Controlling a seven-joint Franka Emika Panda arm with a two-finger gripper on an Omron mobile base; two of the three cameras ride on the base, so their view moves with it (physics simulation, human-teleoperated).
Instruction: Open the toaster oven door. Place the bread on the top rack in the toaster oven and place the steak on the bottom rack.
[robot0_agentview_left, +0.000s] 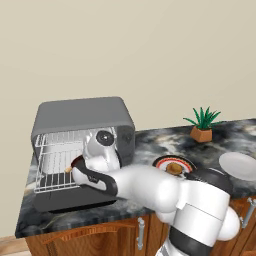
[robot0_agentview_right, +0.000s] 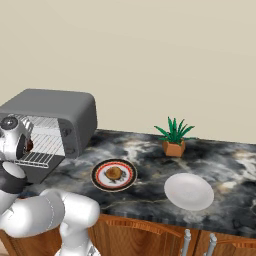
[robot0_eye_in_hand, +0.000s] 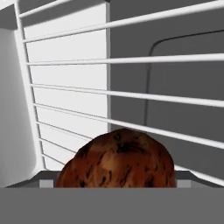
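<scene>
The grey toaster oven (robot0_agentview_left: 82, 115) (robot0_agentview_right: 50, 107) stands at the counter's left end, and its door (robot0_agentview_left: 70, 200) hangs open, folded down in front. My gripper (robot0_agentview_left: 74, 166) reaches into the cavity between the top rack (robot0_agentview_left: 55, 140) and the bottom rack (robot0_agentview_left: 50, 185). It is shut on the steak (robot0_eye_in_hand: 116, 159) (robot0_agentview_left: 77, 161), a reddish-brown lump that covers the fingertips in the hand view, with rack wires running behind it. The golden-brown bread (robot0_agentview_left: 174, 168) (robot0_agentview_right: 114, 173) lies on a red-rimmed plate (robot0_agentview_left: 159, 162) (robot0_agentview_right: 97, 175) right of the oven.
A white plate (robot0_agentview_left: 239, 166) (robot0_agentview_right: 189, 191) lies near the counter's front edge at the right. A potted plant (robot0_agentview_left: 202, 125) (robot0_agentview_right: 174, 137) stands at the back by the wall. Wooden cabinet doors with metal handles (robot0_agentview_left: 140, 233) sit below the counter.
</scene>
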